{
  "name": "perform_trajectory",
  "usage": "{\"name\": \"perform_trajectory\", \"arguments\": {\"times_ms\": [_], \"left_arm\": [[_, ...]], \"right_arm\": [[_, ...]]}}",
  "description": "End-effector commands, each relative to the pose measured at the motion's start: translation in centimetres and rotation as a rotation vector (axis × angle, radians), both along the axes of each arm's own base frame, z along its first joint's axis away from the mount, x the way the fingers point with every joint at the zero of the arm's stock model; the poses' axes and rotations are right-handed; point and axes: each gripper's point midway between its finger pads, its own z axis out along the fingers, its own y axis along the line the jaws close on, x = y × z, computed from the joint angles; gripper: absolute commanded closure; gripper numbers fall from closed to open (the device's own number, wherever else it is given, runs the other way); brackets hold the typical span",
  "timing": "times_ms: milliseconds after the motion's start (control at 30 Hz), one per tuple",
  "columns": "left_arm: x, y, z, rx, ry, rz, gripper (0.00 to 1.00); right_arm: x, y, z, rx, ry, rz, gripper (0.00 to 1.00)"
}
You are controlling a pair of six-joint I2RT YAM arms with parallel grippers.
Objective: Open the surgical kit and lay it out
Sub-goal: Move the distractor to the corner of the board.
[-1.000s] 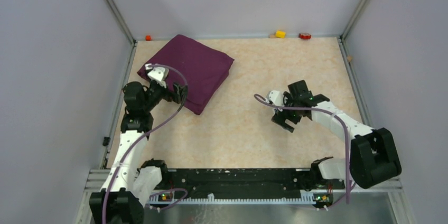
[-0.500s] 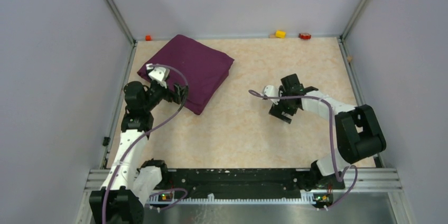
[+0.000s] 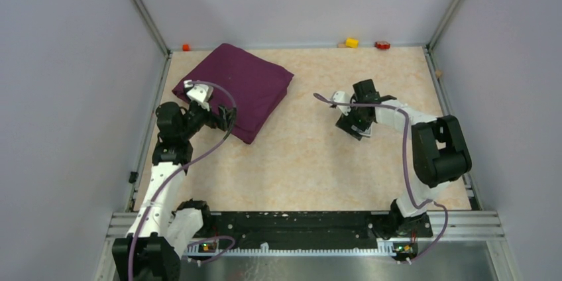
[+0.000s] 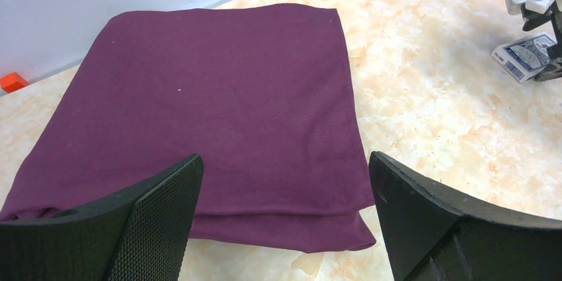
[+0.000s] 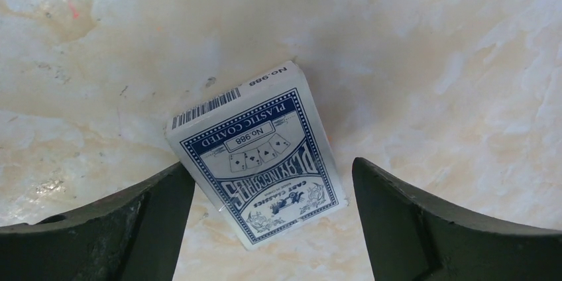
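Beige marbled tabletop (image 3: 298,168): blue-white card packet (image 5: 258,162), printed "PLASTIC COATED No. 988", between wide-open right gripper (image 5: 272,181) jaws; left gripper (image 4: 285,162) gaping at dark purple cloth wrap (image 4: 199,95) edge.

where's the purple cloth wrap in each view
Top external: purple cloth wrap, upper left, near the back wall.
Left wrist: the wrap fills the middle.
Right wrist: not in it.
Shared landmark: orange block at the back wall beside the wrap, in the top external and left wrist views.
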Motion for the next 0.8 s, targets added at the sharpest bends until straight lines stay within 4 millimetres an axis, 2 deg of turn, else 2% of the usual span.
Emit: {"name": "perform_trajectory", "arguments": {"times_ms": [0, 100, 233, 367, 433, 567, 700, 767], "left_arm": [[0.2, -0.2, 0.5, 0.004, -0.037, -0.022, 0.01], [0.2, -0.2, 0.5, 0.005, -0.038, -0.022, 0.01], [0.1, -0.2, 0.5, 0.005, -0.038, -0.023, 0.01], [0.2, -0.2, 0.5, 0.006, -0.037, -0.021, 0.01], [0.2, -0.2, 0.4, 0.004, -0.036, -0.023, 0.01], [0.1, -0.3, 0.4, 0.001, -0.033, -0.028, 0.01], [0.1, -0.3, 0.6, -0.001, -0.038, -0.028, 0.01], [0.0, -0.3, 0.6, 0.000, -0.040, -0.031, 0.01]], "right_arm": [[1.1, -0.1, 0.1, 0.066, 0.044, -0.008, 0.14], [1.1, -0.2, -0.3, 0.131, 0.122, 0.000, 0.14], [0.2, -0.7, -1.2, 0.188, 0.213, 0.014, 0.18], [0.2, -1.2, -1.7, 0.205, 0.226, -0.011, 0.28], [1.5, -2.0, -1.4, 0.211, 0.193, -0.079, 0.36], [6.0, -5.7, -0.2, 0.240, 0.091, -0.360, 0.48], [9.8, -10.4, 1.0, 0.335, 0.018, -0.644, 0.53], [11.0, -12.5, 0.7, 0.353, -0.013, -0.751, 0.55]]}}
